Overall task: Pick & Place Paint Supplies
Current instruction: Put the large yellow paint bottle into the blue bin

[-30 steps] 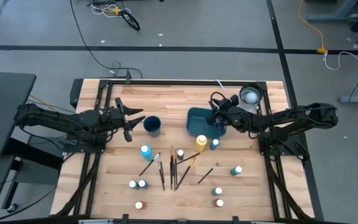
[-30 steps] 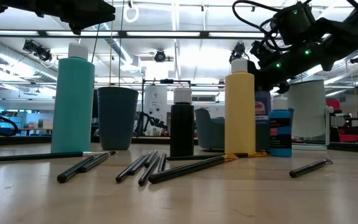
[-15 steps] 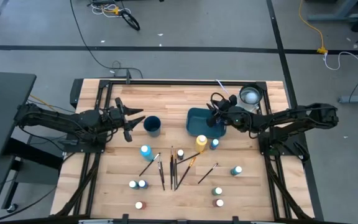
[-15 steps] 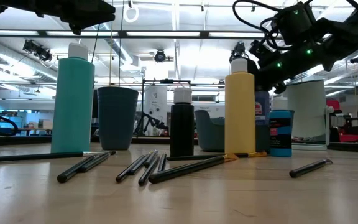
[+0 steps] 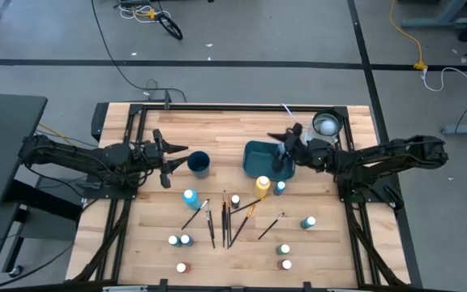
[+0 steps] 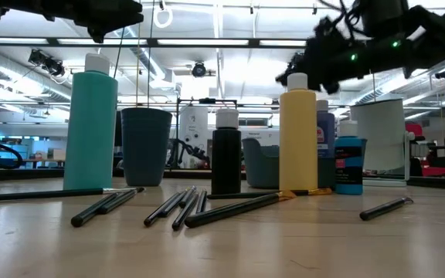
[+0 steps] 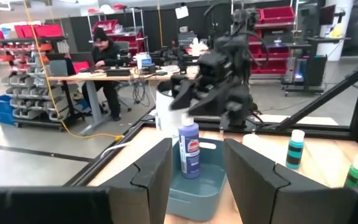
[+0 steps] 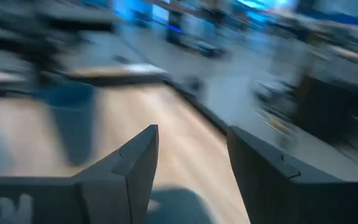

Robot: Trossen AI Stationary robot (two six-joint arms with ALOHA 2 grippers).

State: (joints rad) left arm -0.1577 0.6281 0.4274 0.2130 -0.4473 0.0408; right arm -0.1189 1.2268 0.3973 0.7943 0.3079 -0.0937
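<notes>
blue bottle [image 7: 189, 150] seems set in the bin [image 5: 259, 156]; right gripper [image 5: 286, 139], jaws spread and empty, should lift straight clear; left gripper [image 5: 171, 154] waits part-open, empty

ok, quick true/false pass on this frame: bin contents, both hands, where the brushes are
1. A blue-purple paint bottle with a white cap stands upright in the teal plastic bin. True.
2. The right hand is shut on that bottle. False: its fingers are apart, above the bin, holding nothing.
3. The thin dark-handled paintbrushes stand in the dark blue cup. False: they lie flat on the wooden table, nearer the front edge.
4. The left hand hangs beside the dark blue cup, open and empty. True.
5. The tall yellow bottle lies on its side. False: it stands upright just outside the bin.
</notes>
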